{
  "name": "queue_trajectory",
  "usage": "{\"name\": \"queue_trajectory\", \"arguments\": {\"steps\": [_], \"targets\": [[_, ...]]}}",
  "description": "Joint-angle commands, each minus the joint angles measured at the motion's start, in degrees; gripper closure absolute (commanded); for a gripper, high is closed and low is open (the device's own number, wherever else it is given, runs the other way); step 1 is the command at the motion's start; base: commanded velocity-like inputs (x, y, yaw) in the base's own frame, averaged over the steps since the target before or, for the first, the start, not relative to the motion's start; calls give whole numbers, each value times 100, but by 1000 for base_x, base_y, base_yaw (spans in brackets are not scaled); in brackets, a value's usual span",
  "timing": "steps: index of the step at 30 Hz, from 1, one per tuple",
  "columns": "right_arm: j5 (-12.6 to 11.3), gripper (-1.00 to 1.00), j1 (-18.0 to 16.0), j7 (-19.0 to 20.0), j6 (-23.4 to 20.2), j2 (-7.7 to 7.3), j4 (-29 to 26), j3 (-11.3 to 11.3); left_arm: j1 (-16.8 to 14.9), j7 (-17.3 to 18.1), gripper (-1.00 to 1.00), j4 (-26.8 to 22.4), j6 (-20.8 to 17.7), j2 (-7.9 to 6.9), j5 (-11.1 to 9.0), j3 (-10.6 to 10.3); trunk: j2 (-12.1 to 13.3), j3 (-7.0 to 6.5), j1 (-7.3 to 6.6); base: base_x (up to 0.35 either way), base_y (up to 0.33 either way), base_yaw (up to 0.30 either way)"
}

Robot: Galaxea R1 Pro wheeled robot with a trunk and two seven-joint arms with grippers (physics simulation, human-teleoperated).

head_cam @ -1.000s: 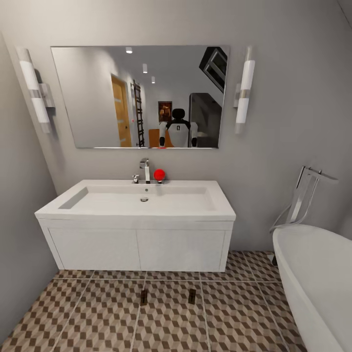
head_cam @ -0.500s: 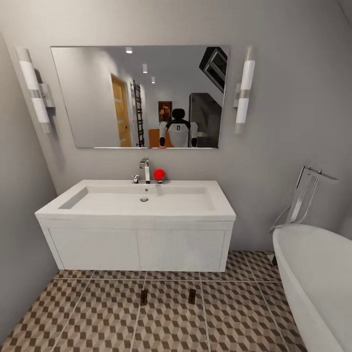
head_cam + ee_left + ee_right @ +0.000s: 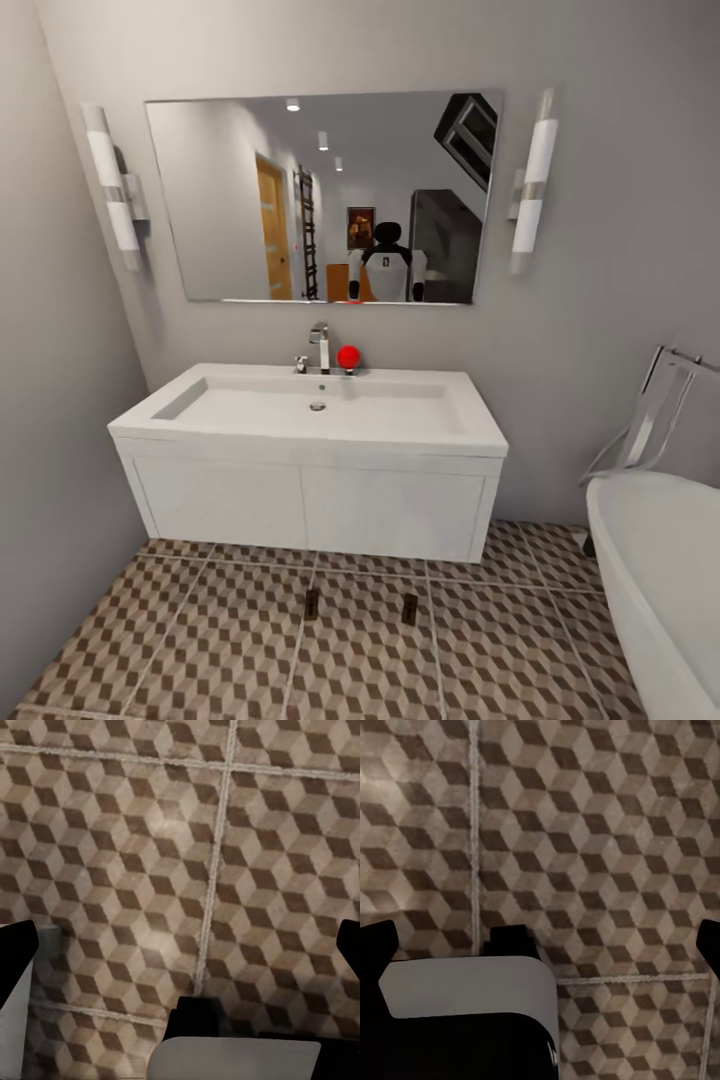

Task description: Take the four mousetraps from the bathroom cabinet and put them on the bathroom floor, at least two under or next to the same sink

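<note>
The bathroom floor [image 3: 230,640], with its cube-patterned tiles, spreads below the white bathroom sink [image 3: 310,440], which hangs on the wall under a wide mirror [image 3: 320,195]; the bathtub [image 3: 660,580] curves in beside it. Two mousetraps lie on the tiles just in front of the sink's boxy front, one [image 3: 311,603] near a grout line and the other [image 3: 409,609] a little apart from it toward the tub. Judging by that, the sink condition looks met and half the job done, with two traps left to fetch from the cabinet. The left gripper [image 3: 180,945] and the right gripper [image 3: 540,945] both hang over bare tile, jaws wide apart and holding nothing, as far as the edge-on fingertips show.
</note>
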State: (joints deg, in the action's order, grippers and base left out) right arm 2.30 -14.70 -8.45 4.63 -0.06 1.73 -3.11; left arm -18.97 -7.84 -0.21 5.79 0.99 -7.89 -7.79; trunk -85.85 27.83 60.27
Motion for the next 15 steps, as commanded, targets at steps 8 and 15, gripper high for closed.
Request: {"name": "queue_trajectory", "arguments": {"steps": [8, 15], "targets": [[28, -100, -7, -8, 44, 9, 15, -32, 25, -15, -100, -7, 46, 7, -28, -59, -3, 6, 0, 0, 0, 262], [32, -100, -7, 9, 46, 18, 12, -32, 31, -15, -100, -7, 52, 18, -29, -57, -3, 6, 0, 0, 0, 269]]}}
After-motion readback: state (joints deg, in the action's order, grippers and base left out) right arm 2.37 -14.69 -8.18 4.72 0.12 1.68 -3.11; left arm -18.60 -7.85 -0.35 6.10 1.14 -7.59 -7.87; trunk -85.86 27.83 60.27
